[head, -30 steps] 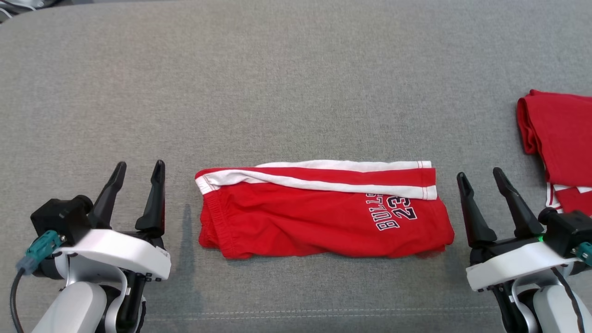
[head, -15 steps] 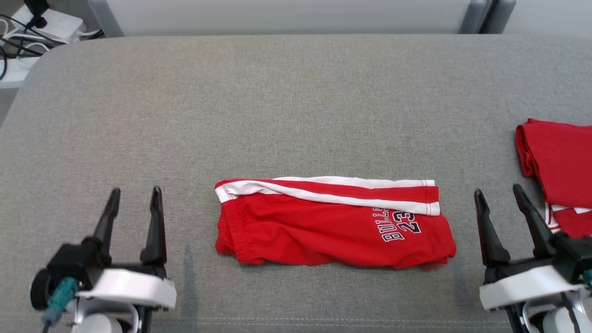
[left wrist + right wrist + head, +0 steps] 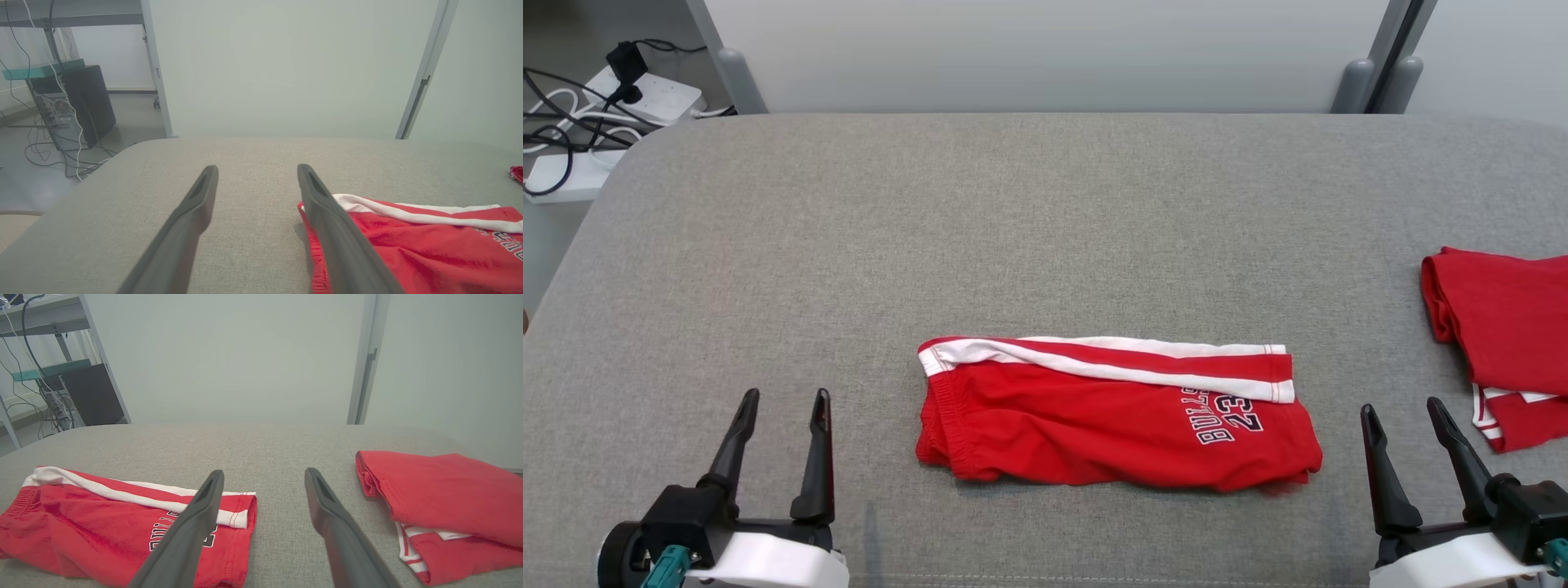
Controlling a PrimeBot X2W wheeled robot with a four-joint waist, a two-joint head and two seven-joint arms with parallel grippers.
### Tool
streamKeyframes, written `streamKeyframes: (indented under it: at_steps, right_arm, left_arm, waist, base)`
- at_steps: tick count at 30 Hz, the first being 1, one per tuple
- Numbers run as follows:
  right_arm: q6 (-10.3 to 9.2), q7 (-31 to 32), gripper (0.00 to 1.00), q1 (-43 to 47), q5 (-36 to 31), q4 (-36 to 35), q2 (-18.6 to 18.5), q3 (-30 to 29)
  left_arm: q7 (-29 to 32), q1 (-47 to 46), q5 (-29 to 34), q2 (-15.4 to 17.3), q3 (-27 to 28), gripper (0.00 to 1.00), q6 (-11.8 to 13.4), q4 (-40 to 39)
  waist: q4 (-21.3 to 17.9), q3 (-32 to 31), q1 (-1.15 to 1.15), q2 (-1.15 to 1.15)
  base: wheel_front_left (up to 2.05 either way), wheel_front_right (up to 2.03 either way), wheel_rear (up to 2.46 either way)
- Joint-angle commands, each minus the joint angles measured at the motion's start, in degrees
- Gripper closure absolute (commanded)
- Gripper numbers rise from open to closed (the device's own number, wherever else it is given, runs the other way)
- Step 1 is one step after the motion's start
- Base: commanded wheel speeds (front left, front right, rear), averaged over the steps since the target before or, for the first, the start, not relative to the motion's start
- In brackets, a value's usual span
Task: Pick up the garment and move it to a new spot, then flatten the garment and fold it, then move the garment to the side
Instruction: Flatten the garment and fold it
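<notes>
Lying folded on grey cushion (image 3: 1045, 229), red shorts (image 3: 1111, 416) between left claw (image 3: 787, 395) and right claw (image 3: 1400, 406), both spread wide, empty. Risk: one-sided grab could unfold layers; sliding right could bump other red garment (image 3: 1503, 327).

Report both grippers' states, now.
Left gripper: open, holding nothing, left of the shorts.
Right gripper: open, holding nothing, right of the shorts.

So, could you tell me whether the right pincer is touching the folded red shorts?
Apart. The head view shows bare grey surface between the right pincer and the red shorts.
</notes>
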Motion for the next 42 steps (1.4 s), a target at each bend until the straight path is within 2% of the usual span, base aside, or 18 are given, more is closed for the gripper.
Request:
streamKeyframes:
  at_steps: [1, 9, 17, 26, 33, 38, 39, 40, 41, 42]
  right_arm:
    - [0.01, -0.70, 0.00, -0.53, -0.50, -1.63, -0.51, 1.31]
    - [0.01, -0.69, 0.00, -1.00, -0.38, -1.25, -0.46, 1.46]
    - [0.01, 0.47, 0.00, -3.02, 1.43, 2.23, -1.48, 2.41]
    - [0.01, 3.86, 0.00, -8.96, 6.20, 16.67, -4.05, 5.88]
    - [0.01, 5.58, 0.00, -14.10, 11.22, 27.59, -4.33, 8.88]
    - [0.01, 7.87, 0.00, -17.47, 16.12, 32.82, -3.63, 12.09]
    - [0.01, 8.27, 0.10, -18.04, 17.32, 33.47, -3.57, 12.68]
    - [0.01, 8.27, 0.10, -18.04, 17.32, 33.47, -3.57, 12.68]
    - [0.01, 8.63, 0.59, -18.54, 18.35, 34.03, -3.57, 13.35]
    - [0.01, 9.01, 1.00, -18.92, 19.34, 34.51, -3.61, 14.06]
  left_arm:
    - [-0.58, -1.60, 0.70, 0.56, 2.57, 0.00, -0.73, -1.09]
    - [-0.58, -2.41, 2.47, -1.07, 3.66, 0.00, -2.81, 0.15]
    - [-0.59, -3.37, 3.68, -2.43, 3.98, 0.00, -4.09, 0.84]
    - [-0.59, -4.32, 4.69, -3.68, 3.54, 0.00, -5.38, 1.59]
    - [-0.59, -4.69, 5.31, -4.51, 3.03, 0.00, -6.24, 2.20]
    - [-0.59, -4.89, 5.50, -4.96, 3.25, 0.00, -6.61, 2.51]
    - [-0.59, -4.92, 5.54, -5.01, 3.29, 0.00, -6.70, 2.61]
    - [-0.59, -4.92, 5.54, -5.01, 3.29, 0.00, -6.70, 2.61]
    - [-0.59, -4.97, 5.60, -5.05, 3.37, 0.00, -6.77, 2.64]
    - [-0.59, -4.95, 5.70, -5.06, 3.46, 0.00, -6.79, 2.72]
  waist:
    - [-0.25, -0.34, 0.00, 0.00]
    - [-0.53, -0.51, 0.00, 0.00]
    - [1.47, 0.13, 0.00, 0.00]
    - [5.83, 0.75, 0.00, 0.00]
    - [9.00, 1.53, 0.00, 0.00]
    - [10.10, 1.87, 0.00, 0.00]
    - [10.22, 1.95, 0.00, 0.00]
    - [10.22, 1.95, 0.00, 0.00]
    - [10.30, 2.01, 0.00, 0.00]
    - [10.34, 2.00, 0.00, 0.00]
  base:
    - [0.00, 0.00, 0.00]
    - [0.00, 0.00, 0.00]
    - [0.00, 0.00, 0.00]
    - [0.00, 0.00, 0.00]
    - [0.00, 0.00, 0.00]
    - [0.00, 0.00, 0.00]
    - [0.00, 0.00, 0.00]
    - [0.00, 0.00, 0.00]
    - [0.00, 0.00, 0.00]
    - [0.00, 0.00, 0.00]
